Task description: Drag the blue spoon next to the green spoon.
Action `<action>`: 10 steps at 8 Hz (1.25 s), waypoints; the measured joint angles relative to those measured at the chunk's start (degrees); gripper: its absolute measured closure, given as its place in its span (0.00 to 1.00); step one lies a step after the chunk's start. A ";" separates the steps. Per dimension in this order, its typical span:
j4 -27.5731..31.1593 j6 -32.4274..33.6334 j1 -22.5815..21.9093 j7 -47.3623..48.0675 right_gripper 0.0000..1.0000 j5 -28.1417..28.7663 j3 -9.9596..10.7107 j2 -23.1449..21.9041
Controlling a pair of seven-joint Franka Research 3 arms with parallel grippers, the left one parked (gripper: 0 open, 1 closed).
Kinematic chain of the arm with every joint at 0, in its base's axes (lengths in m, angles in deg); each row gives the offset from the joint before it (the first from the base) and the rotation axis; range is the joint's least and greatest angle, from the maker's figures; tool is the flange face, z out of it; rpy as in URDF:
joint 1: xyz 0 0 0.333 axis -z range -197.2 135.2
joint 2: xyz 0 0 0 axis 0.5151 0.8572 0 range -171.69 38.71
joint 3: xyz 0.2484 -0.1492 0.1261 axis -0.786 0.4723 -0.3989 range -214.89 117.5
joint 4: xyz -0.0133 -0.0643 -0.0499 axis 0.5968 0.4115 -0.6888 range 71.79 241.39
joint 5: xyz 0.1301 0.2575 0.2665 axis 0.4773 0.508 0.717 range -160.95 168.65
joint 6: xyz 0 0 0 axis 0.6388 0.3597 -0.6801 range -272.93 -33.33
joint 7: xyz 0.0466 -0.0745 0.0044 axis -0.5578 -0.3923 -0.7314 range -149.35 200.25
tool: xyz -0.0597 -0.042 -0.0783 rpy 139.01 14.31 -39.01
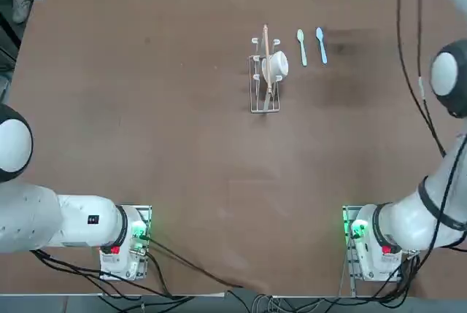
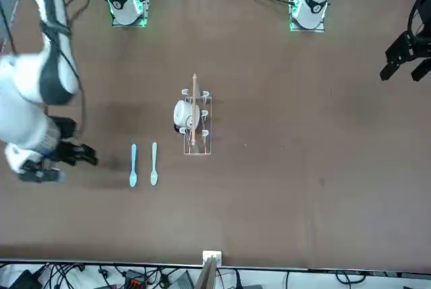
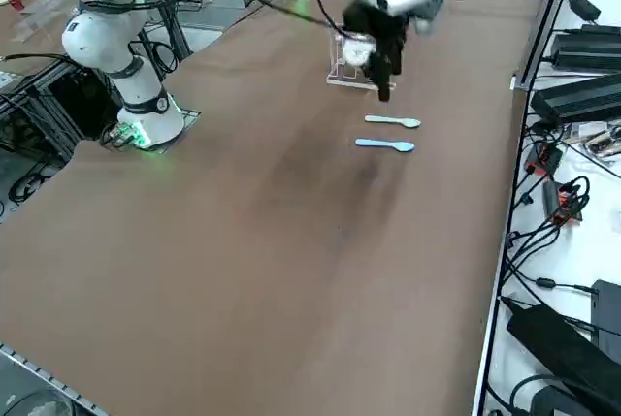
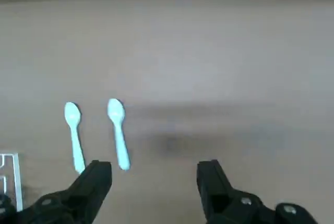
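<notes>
The blue spoon (image 1: 321,44) lies on the table near its far edge, parallel to the green spoon (image 1: 301,46) and just beside it, a narrow strip of bare tabletop between them, with a small wire rack (image 1: 265,76) holding a white cup a little further along. My right gripper (image 4: 154,182) hangs above the table close to the blue spoon, fingers spread wide and holding nothing. I judge the drag finished, and the gripper is already well clear of either handle.

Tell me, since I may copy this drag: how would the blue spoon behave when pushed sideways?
The blue spoon looks thin and plastic, so probably light and easy to slide. Its narrow handle may pivot rather than travel straight. It lies flat beside the green spoon, unlikely to roll.
</notes>
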 joint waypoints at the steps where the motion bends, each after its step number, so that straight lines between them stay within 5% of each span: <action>1: -0.11 3.85 0.06 0.00 0.00 -0.33 2.65 -3.82; 3: 0.02 11.84 0.21 -0.10 0.00 -0.69 6.72 -10.16; 6: 0.21 19.80 0.38 -0.11 0.00 -2.96 6.27 -15.25; 7: 0.62 21.78 3.16 -0.08 0.00 -3.18 3.47 -16.03; 9: 2.74 22.43 13.94 0.23 0.00 -3.65 -8.52 -16.94; 10: 5.35 20.97 15.12 0.28 0.00 -3.75 -9.99 -18.24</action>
